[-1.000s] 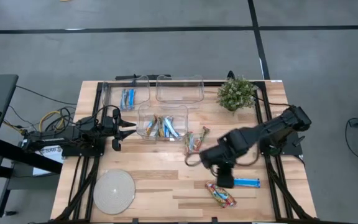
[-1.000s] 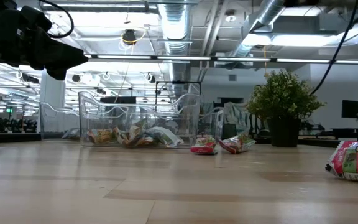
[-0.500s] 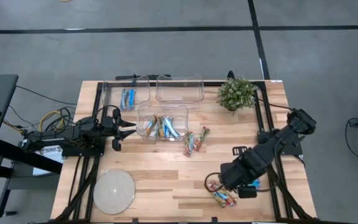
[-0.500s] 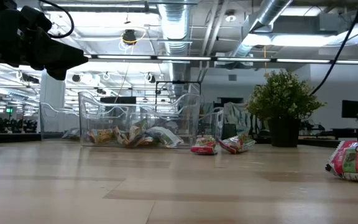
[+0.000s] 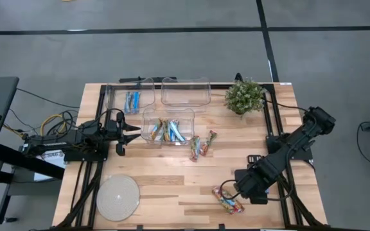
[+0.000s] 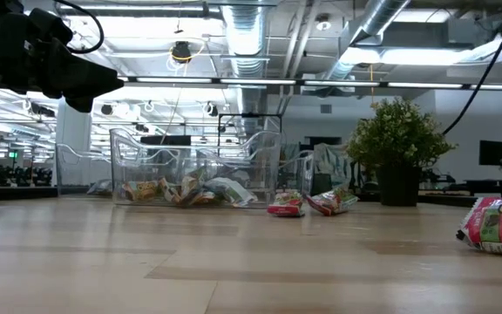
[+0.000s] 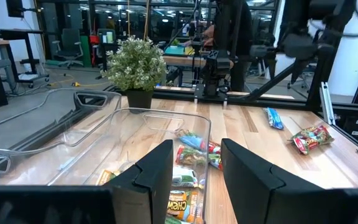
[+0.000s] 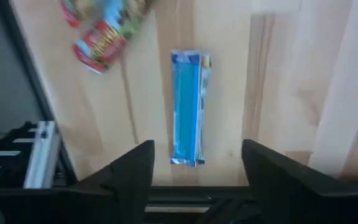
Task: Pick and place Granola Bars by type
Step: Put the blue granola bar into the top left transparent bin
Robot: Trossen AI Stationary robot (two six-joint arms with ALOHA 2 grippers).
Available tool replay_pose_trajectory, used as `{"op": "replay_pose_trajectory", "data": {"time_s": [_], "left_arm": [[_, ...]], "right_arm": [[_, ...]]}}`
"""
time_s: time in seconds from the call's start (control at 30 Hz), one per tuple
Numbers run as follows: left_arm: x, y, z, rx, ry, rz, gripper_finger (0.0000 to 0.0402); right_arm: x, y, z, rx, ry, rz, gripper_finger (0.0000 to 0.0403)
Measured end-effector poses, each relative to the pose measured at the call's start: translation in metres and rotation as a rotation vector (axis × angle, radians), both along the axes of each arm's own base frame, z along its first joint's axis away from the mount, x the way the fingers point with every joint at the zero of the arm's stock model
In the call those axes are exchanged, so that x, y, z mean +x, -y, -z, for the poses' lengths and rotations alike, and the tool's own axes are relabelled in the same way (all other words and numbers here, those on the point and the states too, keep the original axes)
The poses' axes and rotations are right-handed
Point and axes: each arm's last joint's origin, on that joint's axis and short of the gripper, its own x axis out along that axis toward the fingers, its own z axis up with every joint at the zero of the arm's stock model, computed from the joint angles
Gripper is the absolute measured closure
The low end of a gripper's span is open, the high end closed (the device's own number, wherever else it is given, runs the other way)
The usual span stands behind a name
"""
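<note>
A bright blue bar (image 8: 188, 106) lies flat on the wood near the table's right front. My right gripper (image 8: 201, 165) hangs open above it, pointing down, one finger on each side of the bar's end and touching nothing. In the high view that gripper (image 5: 248, 186) hides the blue bar. A multicoloured bar (image 5: 227, 199) lies just beside it. Two more multicoloured bars (image 5: 201, 145) lie near the table's middle. Mixed bars fill the middle clear bin (image 5: 167, 128), and blue bars lie in the far left bin (image 5: 133, 100). My left gripper (image 5: 131, 131) waits open and level at the left.
An empty clear bin (image 5: 185, 91) stands at the far middle, with a potted plant (image 5: 244, 96) to its right. A round pale disc (image 5: 117, 196) lies at the near left. Dark frame rails (image 5: 276, 128) run along the table's right side. Bare wood lies between disc and bars.
My right gripper has swung from the table's middle toward the right and near edges and come down. It now stands over the blue bar, which it covers in the high view. The bars have kept their places.
</note>
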Motion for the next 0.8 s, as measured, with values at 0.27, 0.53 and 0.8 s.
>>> {"op": "replay_pose_trajectory", "data": {"time_s": [0.27, 0.53, 0.8], "left_arm": [[0.0, 0.0, 0.0, 0.0, 0.0, -0.001, 0.0274], [0.0, 0.0, 0.0, 0.0, 0.0, -0.001, 0.0274], [0.0, 0.0, 0.0, 0.0, 0.0, -0.001, 0.0274]], "right_arm": [[-0.02, 0.0, 0.04, 0.055, -0.028, -0.026, 0.0145], [-0.035, 0.0, 0.078, 0.051, -0.031, -0.036, 0.0147], [-0.041, 0.007, 0.099, 0.055, -0.036, 0.006, 0.0148]]}}
